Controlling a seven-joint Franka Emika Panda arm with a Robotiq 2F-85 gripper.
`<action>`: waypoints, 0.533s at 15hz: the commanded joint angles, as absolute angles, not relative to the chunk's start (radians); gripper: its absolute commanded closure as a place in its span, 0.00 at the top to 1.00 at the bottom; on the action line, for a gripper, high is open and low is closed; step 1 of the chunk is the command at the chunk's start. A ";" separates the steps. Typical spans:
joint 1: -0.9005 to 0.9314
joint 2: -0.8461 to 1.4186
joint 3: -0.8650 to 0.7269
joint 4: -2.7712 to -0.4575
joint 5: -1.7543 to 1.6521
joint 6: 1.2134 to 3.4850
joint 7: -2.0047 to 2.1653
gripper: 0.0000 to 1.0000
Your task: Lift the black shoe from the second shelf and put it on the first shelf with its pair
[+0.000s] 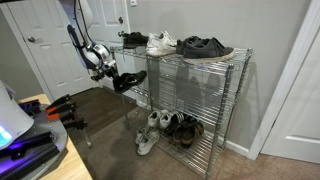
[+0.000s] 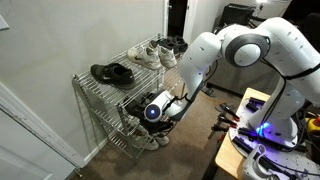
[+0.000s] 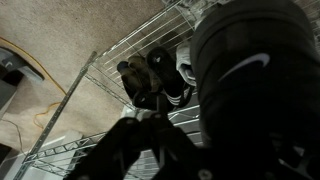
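Note:
My gripper [image 1: 110,72] is closing on the black shoe [image 1: 131,78] just off the rack's end, at about the height of the second shelf [image 1: 190,95]. In an exterior view the gripper [image 2: 158,110] and the shoe [image 2: 138,104] sit close against the rack. The shoe [image 3: 250,80] fills the right of the wrist view, with the gripper [image 3: 190,140] dark around it. Its pair [image 1: 133,38] lies at the end of the first shelf [image 1: 215,60], also seen in an exterior view [image 2: 172,43].
White sneakers [image 1: 160,43] and bulky dark grey sneakers [image 1: 205,47] share the first shelf. Several shoes [image 1: 170,128] lie on the bottom tier, also in the wrist view [image 3: 150,75]. A door [image 1: 55,45] stands behind the arm. A table with gear [image 1: 35,135] is close by.

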State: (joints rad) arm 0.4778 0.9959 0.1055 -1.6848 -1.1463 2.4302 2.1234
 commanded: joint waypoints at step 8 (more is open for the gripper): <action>0.449 0.995 0.138 -1.682 -1.093 2.454 2.027 0.01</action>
